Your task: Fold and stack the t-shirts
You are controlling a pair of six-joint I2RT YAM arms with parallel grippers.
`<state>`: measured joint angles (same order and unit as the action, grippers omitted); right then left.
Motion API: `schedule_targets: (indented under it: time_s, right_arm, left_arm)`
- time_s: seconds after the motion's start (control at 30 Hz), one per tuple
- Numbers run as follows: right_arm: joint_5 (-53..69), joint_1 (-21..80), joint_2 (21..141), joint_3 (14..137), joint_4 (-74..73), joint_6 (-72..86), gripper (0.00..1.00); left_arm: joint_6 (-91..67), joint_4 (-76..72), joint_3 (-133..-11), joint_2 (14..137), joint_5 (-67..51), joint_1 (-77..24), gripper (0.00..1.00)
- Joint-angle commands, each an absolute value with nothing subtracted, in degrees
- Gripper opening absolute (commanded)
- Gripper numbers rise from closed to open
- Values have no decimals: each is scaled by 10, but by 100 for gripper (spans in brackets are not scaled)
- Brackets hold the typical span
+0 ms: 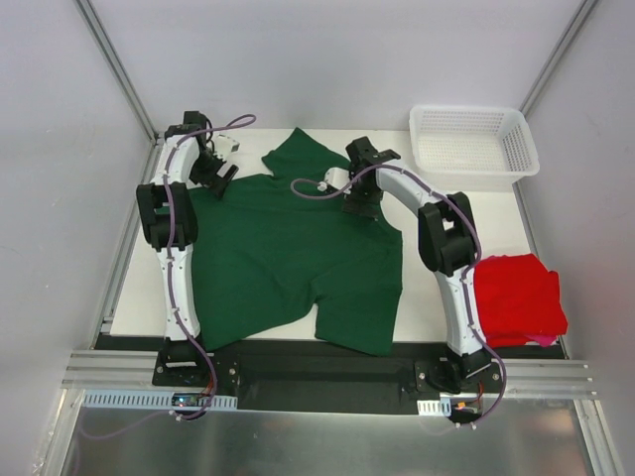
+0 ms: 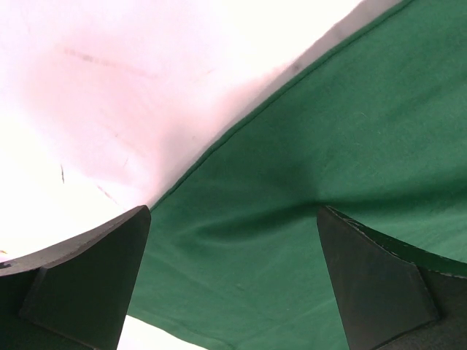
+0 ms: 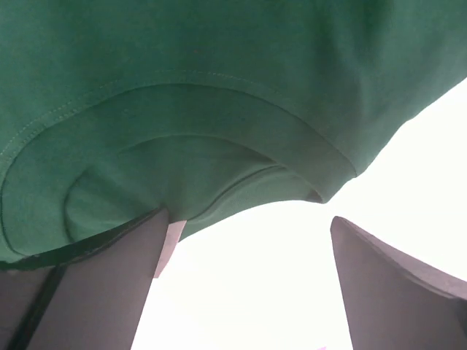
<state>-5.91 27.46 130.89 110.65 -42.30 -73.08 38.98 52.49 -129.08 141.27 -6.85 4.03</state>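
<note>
**Inspector:** T-shirts: what progress?

**Operator:** Little is done, by my judgement. The green t-shirt (image 1: 298,253) lies spread out and unfolded, directly beneath both my pincers. My left pincer (image 2: 233,211) stands apart over one of its edges. My right pincer (image 3: 249,219) stands apart at its collar (image 3: 219,157). Neither grips anything. The red t-shirt (image 1: 516,297) lies well behind my right pincer, beside that arm's base, in a compact heap. Whether it is folded or only bunched, I cannot tell. Nothing is stacked.

**Inspector:** Count?

**Operator:** Two t-shirts, one green and one red. Two pincers. One white basket (image 1: 466,171), beyond my right pincer and to its right.

Two t-shirts (image 1: 288,238), two arms (image 1: 177,248), one basket (image 1: 522,149)
</note>
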Motion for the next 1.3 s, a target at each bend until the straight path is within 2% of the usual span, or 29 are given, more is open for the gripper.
schedule_targets:
  time_s: [0.0,0.07,0.2,0.37,0.5,0.63,0.77,1.27]
  right_arm:
    - [-54,271,1249,1137,-409,-689,96]
    - [-51,275,1235,1144,-366,-683,96]
    - [-69,283,1257,1175,-293,-688,96]
    - [-76,287,1320,1259,-273,-693,96]
    - [-30,288,1346,1251,-267,-699,96]
    - [-17,288,1356,1203,-195,-716,96]
    - [-15,287,1386,1222,-191,-722,96]
    - [-16,280,1408,1204,-147,-805,96]
  left_arm:
    - [390,533,-1307,1380,-67,33,99]
    - [369,533,-1287,1352,-63,33,99]
    - [349,534,-1159,1236,-56,34,99]
    - [330,544,-1005,1122,-64,33,99]
    - [330,558,-908,1058,-57,34,99]
    - [292,615,-878,1036,-118,35,99]
    - [275,633,-821,1019,-156,35,99]
    - [238,694,-742,1015,-266,33,99]
